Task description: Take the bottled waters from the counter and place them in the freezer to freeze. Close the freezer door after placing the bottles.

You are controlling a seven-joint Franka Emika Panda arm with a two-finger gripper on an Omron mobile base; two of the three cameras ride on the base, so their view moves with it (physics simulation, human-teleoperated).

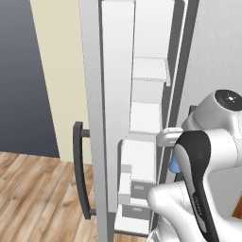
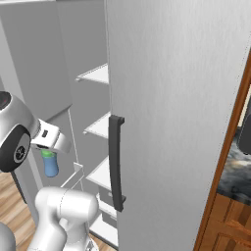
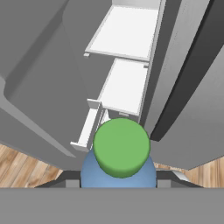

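Note:
My gripper (image 2: 49,153) is shut on a blue-tinted bottled water (image 2: 50,166) with a green cap (image 3: 121,147), and holds it upright in front of the open freezer (image 1: 149,71). In the hand view the bottle (image 3: 118,174) sits between the fingertips, above the white shelves (image 3: 126,85) and a drawer. The left base view shows a bit of the blue bottle (image 1: 174,164) beside my arm. The freezer door (image 1: 92,94) stands open at the left, seen edge-on, with its dark bar handle (image 1: 80,175). The dark marble counter (image 2: 235,169) peeks in at the far right.
The plain grey fridge door (image 2: 181,122) with its dark handle (image 2: 115,162) stands shut right of the freezer opening. Several white shelves (image 2: 98,74) are stacked inside. Wooden floor (image 1: 33,198) lies below. My own white arm (image 1: 198,189) crowds the opening's lower right.

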